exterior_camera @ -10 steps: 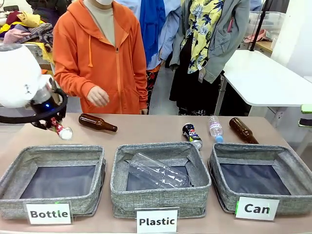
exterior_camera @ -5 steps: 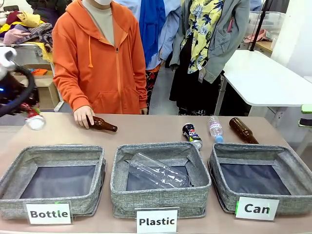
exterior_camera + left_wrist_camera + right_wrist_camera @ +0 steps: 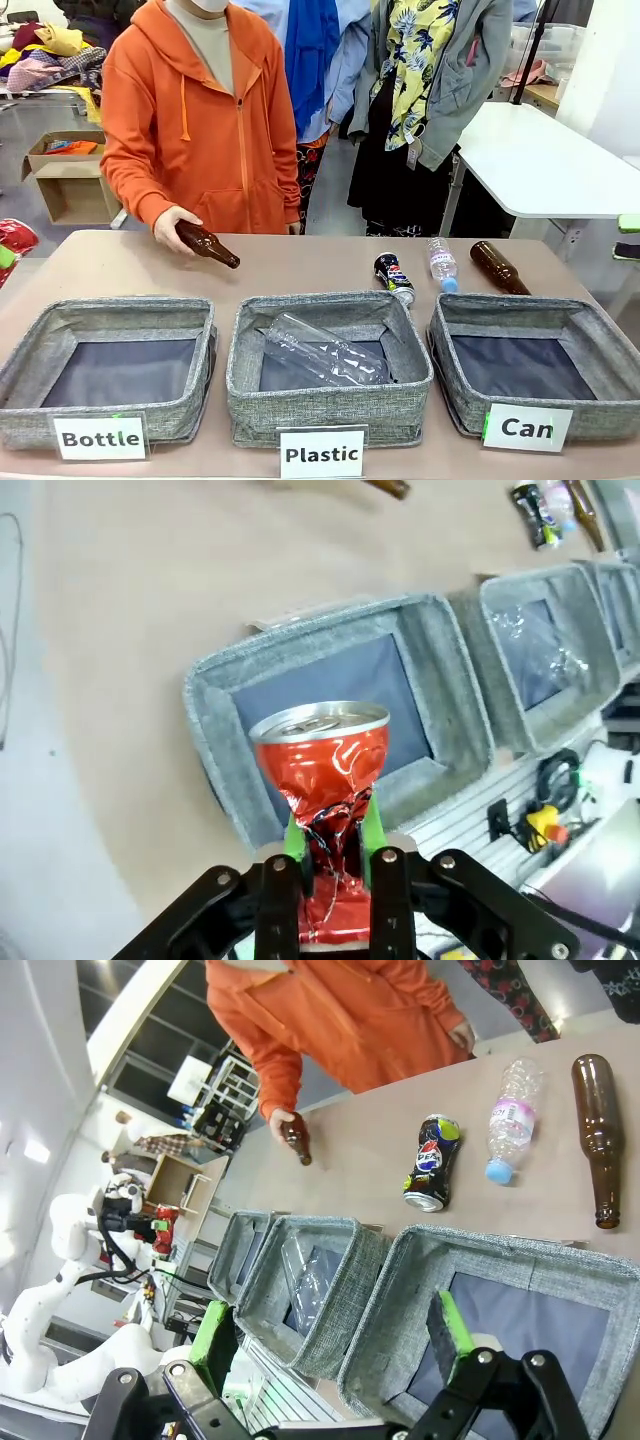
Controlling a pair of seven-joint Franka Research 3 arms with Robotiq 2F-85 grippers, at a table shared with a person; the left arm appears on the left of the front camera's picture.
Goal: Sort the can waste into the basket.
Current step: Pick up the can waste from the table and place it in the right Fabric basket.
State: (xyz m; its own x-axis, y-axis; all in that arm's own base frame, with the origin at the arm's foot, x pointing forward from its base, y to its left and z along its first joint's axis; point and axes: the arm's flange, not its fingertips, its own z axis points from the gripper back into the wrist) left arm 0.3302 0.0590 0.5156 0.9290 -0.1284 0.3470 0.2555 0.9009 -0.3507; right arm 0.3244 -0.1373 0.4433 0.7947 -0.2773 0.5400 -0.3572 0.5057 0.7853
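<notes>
My left gripper [image 3: 330,825] is shut on the crushed shiny red can [image 3: 322,765], its green pads pinching the dented middle. In the front view that red can [image 3: 13,240] sits at the far left edge, left of the table. The dark printed can [image 3: 393,277] lies on the table behind the middle bin, also visible from the right wrist [image 3: 432,1160]. The "Can" basket [image 3: 610,410] stands at the front right with nothing in it. My right gripper [image 3: 330,1335] hangs open above that basket [image 3: 520,1245].
A person in orange holds a brown bottle [image 3: 207,243] tilted above the table's far left. A clear plastic bottle [image 3: 441,264] and another brown bottle [image 3: 498,267] lie beside the dark can. The "Bottle" bin [image 3: 110,310] and the "Plastic" bin [image 3: 330,305], holding clear plastic, stand in front.
My left arm has swung left to the edge of the front view, carrying the red can. The person's hand reached the brown bottle and lifted it off the table.
</notes>
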